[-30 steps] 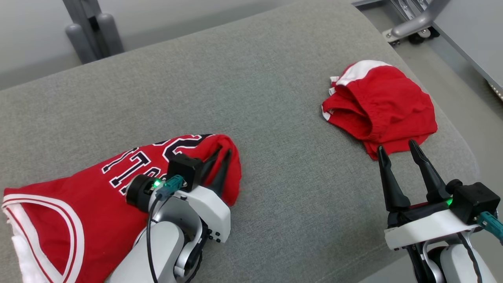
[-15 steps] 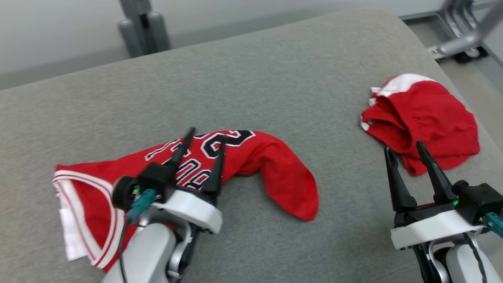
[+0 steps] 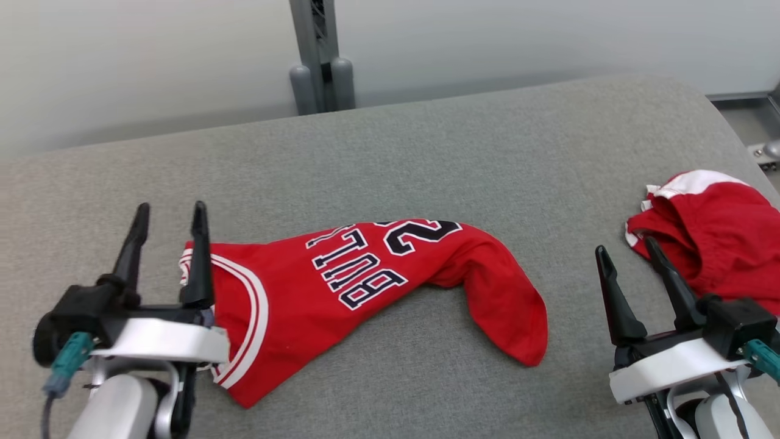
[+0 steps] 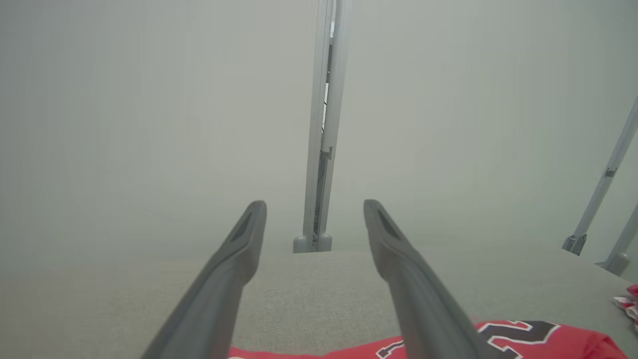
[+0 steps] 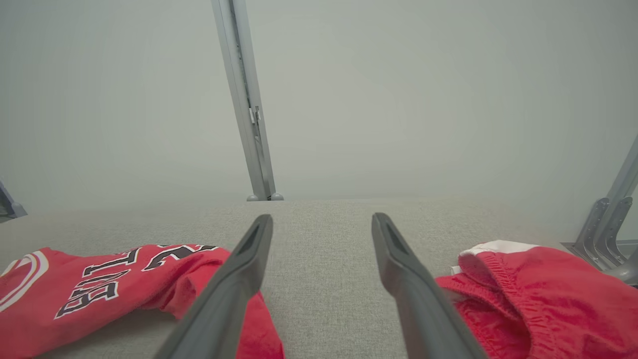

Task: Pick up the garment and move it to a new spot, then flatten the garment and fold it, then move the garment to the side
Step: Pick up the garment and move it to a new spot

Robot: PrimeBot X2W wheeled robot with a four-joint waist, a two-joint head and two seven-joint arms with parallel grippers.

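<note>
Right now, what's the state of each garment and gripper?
jersey: lying rumpled on the grey surface, not folded, not held
shorts: bunched in a heap, untouched
left gripper: open, empty, by the jersey's striped end
right gripper: open, empty, between jersey and shorts

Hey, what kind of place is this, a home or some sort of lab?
Most likely a robot test room, not a home: a bare pale wall, a metal frame post behind a grey fabric-covered work surface, with a red jersey and red shorts laid out on it.
</note>
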